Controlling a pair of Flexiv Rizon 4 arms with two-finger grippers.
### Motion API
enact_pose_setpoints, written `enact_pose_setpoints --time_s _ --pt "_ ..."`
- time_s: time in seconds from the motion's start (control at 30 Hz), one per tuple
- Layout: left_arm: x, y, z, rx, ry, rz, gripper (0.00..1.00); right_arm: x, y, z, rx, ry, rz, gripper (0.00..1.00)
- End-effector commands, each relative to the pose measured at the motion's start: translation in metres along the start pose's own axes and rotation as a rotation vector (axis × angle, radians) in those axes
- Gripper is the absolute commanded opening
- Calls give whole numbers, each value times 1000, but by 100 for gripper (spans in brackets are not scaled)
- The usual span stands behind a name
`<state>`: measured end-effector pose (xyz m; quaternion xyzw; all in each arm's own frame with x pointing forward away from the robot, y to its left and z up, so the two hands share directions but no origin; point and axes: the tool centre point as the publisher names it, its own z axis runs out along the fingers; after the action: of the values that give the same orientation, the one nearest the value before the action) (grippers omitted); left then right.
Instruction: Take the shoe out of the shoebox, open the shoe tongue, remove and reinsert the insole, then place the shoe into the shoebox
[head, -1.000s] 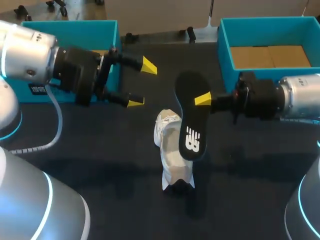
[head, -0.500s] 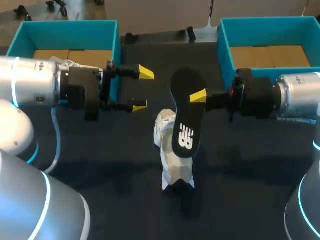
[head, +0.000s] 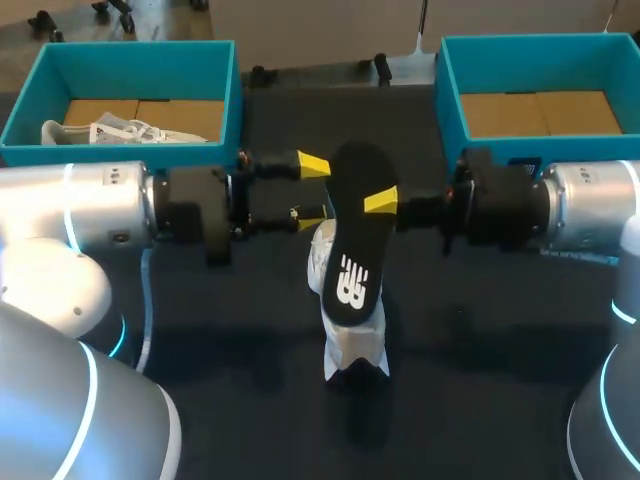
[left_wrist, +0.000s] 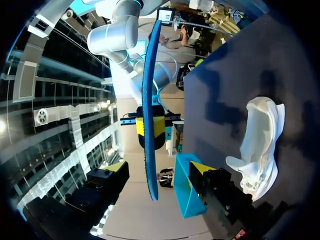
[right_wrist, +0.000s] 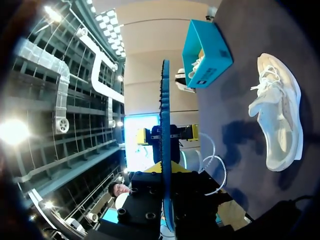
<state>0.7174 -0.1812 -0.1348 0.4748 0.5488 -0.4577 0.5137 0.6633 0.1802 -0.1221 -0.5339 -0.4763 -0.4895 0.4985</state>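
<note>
the insole (head: 352, 250), black with a white logo, hangs in the air above the middle of the dark bench (head: 200, 330). the right fingers (head: 381, 201) come in from the side and are pinched narrow on it near its upper half, one yellow tip showing on its near face. in the right wrist view the insole stands edge-on between those fingers, clamped from both sides.

the left fingers (head: 313, 163) are spread wide, right beside the insole's left edge. one yellow tip is at the insole's upper end and the other sits lower, partly hidden by it. in the left wrist view the insole is ahead of the open fingers, edge-on, and they hold nothing. whether a tip brushes its edge cannot be told.

the white shoe (head: 352, 350) stands on its sole on the bench, below the insole, its upper part covered by it in the head view. its laces show in the right wrist view.

the left shoebox (head: 235, 95), teal, stands at the far left of the bench with a second white shoe (head: 125, 131) inside. the right shoebox (head: 448, 90), also teal, stands at the far right and shows its brown cardboard floor.
</note>
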Motion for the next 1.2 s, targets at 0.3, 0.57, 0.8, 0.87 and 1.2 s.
enact_pose_setpoints --time_s 0.3,0.57,0.8,0.87,1.2 --pt "1 1 25 1 -22 1 57 -7 6 18 21 9 0 0" --pt "1 -4 37 -4 -33 -12 44 -6 2 19 21 10 -4 0" --pt "3 -8 40 2 -34 -29 42 -6 1 19 12 12 -11 0" --pt "3 -8 40 0 -34 -30 41 -6 1 19 13 13 -11 0" --pt "7 -10 40 -2 -27 -37 0 -7 0 18 12 15 -10 0"
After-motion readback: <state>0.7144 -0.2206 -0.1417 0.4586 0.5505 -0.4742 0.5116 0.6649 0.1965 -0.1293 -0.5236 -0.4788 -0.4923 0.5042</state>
